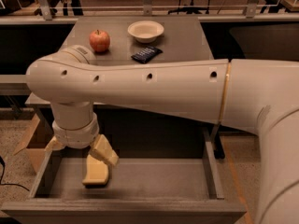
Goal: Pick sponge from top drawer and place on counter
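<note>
The pale yellow sponge [96,171] lies on the floor of the open top drawer [154,183], in its left part. My gripper [80,154] hangs over the drawer's left end, open, with one finger [103,150] just above the sponge's top edge and the other finger [53,144] near the drawer's left wall. It holds nothing. My thick white arm [154,85] crosses the view in front of the counter [187,36] and hides the counter's front edge.
On the counter stand a red apple [99,40], a white bowl [145,31] and a dark packet [146,54]. A cardboard box [32,141] sits on the floor left of the drawer. A railing and chairs lie behind the counter.
</note>
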